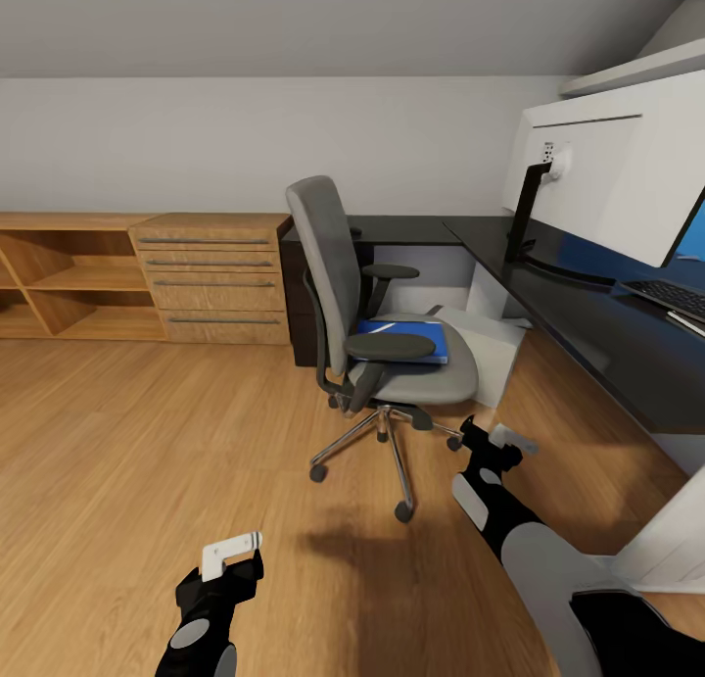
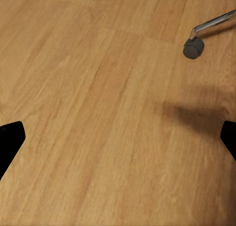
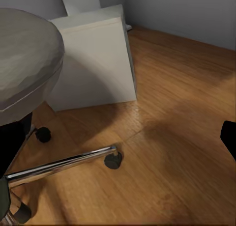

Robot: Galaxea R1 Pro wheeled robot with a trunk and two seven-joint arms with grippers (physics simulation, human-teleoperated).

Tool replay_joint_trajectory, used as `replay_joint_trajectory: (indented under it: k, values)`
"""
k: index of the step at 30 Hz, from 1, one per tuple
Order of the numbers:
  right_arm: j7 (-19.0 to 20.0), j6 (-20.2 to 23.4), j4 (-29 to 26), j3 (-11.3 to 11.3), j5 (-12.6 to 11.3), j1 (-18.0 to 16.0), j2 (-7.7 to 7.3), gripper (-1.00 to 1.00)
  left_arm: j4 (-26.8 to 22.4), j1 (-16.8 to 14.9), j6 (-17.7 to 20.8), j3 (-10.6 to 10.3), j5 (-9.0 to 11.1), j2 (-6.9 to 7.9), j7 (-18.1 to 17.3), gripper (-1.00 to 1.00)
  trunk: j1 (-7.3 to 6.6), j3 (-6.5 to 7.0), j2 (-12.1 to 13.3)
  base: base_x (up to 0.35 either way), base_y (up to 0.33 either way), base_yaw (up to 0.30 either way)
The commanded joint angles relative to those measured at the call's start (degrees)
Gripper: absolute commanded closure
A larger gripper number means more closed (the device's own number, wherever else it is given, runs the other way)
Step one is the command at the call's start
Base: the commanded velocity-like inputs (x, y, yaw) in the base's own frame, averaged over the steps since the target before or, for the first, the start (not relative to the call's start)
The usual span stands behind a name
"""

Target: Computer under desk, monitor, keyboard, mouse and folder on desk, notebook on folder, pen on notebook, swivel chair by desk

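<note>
The flat bright blue folder [image 1: 403, 341] lies on the seat of the grey padded swivel chair [image 1: 364, 329], mid-frame. Lower left, the left gripper [image 1: 232, 552] hangs low over the wooden floor [image 1: 147, 442], fingers spread, empty. Lower right, the right gripper [image 1: 493, 440] reaches toward the chair's base; I cannot tell how far apart its fingers are.

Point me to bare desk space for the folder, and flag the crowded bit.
Free: the desk surface in front of the monitor stand, running toward the near edge, and the corner stretch behind the swivel chair. Crowded: the far right end, where the keyboard lies under the screen. The folder sits on the seat.
</note>
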Motion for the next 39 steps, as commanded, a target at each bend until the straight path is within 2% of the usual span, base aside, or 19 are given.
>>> replay_joint_trajectory:
  k: [1,4,6,7,8,9,11,13,14,15,16,18,21,26,31,39]
  values:
    - [-0.1,-0.3,0.1,0.2,-0.4,0.0,-0.13,-1.00,-0.1,0.0,0.2,-0.1,0.5,0.01,0.5,-1.00,-0.01,-0.04,0.0,0.000,0.000,0.000]
    - [-0.2,0.0,0.2,-0.3,-0.6,0.0,-1.17,-1.00,-0.1,0.0,0.2,-0.1,0.5,0.01,0.5,-1.00,-0.01,-0.04,0.0,0.000,0.000,0.000]
    - [0.2,0.6,0.2,-2.3,-1.7,0.1,-3.30,-1.00,-0.1,0.0,0.2,-0.1,0.5,0.01,0.5,-1.00,-0.01,-0.04,0.0,0.000,0.000,0.000]
    - [0.3,1.0,0.1,-2.9,-2.2,0.1,-3.72,-1.00,-0.1,0.0,0.2,-0.1,0.5,0.01,0.5,-1.00,-0.01,-0.04,0.0,0.000,0.000,0.000]
    - [1.3,3.0,-0.1,-4.8,-4.1,0.1,-4.65,-1.00,-0.1,0.0,0.2,-0.1,0.5,0.01,0.5,-1.00,-0.01,-0.04,0.0,0.000,0.000,0.000]
    - [2.6,5.2,-0.5,-5.7,-5.6,0.1,-5.09,-1.00,-0.1,0.0,0.2,-0.1,0.5,0.01,0.5,-1.00,-0.01,-0.04,0.0,0.000,0.000,0.000]
    - [4.4,8.2,-1.2,-6.4,-7.2,0.0,-5.68,-1.00,-0.1,0.0,0.2,-0.2,0.4,0.01,0.5,-1.00,-0.01,-0.04,0.0,0.000,0.000,0.000]
    - [9.9,14.9,-3.1,-7.5,-11.9,0.0,-7.73,-1.00,-0.1,0.0,0.2,-0.1,0.4,0.01,0.5,-1.00,-0.01,-0.04,0.0,0.000,0.000,0.000]
    - [11.2,16.2,-3.4,-7.8,-13.3,0.0,-8.20,-1.00,-0.1,0.0,0.2,-0.1,0.4,0.01,0.5,-1.00,-0.01,-0.04,0.0,0.000,0.000,0.000]
    - [13.9,18.2,-3.8,-8.2,-16.2,0.0,-9.06,-1.00,-0.1,0.0,0.2,-0.1,0.4,0.05,0.5,-1.00,-0.01,-0.04,0.0,0.000,0.000,0.000]
    - [15.2,18.9,-4.0,-8.4,-17.7,0.0,-9.42,-1.00,-0.1,0.0,0.2,-0.1,0.4,0.11,0.5,-1.00,-0.01,-0.04,0.0,0.000,0.000,0.000]
    - [19.9,20.6,-4.3,-8.7,-22.7,0.0,-10.32,-1.00,-0.1,0.0,0.2,-0.1,0.5,0.41,0.5,-1.00,-0.01,-0.04,0.0,0.000,0.000,0.000]
    - [25.4,21.3,-4.2,-8.9,-26.3,0.0,-10.75,-1.00,-0.1,0.0,0.1,-0.1,0.5,0.65,0.5,-1.00,-0.01,-0.04,0.0,0.010,0.000,0.000]
    - [27.2,20.8,-3.8,-9.0,-27.1,0.0,-10.95,-1.00,0.4,0.0,0.1,-0.1,0.6,0.71,0.5,-1.00,-0.01,-0.04,0.0,0.214,0.000,0.000]
    - [27.3,18.2,-3.9,-9.0,-27.2,0.0,-11.07,-1.00,0.8,0.0,0.0,-0.2,0.6,0.71,0.5,-1.00,-0.01,-0.04,0.0,0.313,0.000,0.000]
    - [27.1,17.1,-3.9,-9.1,-27.2,0.0,-12.15,-1.00,1.1,0.0,0.0,-0.1,0.6,0.72,0.6,-1.00,-0.01,-0.04,0.0,0.291,0.000,0.000]
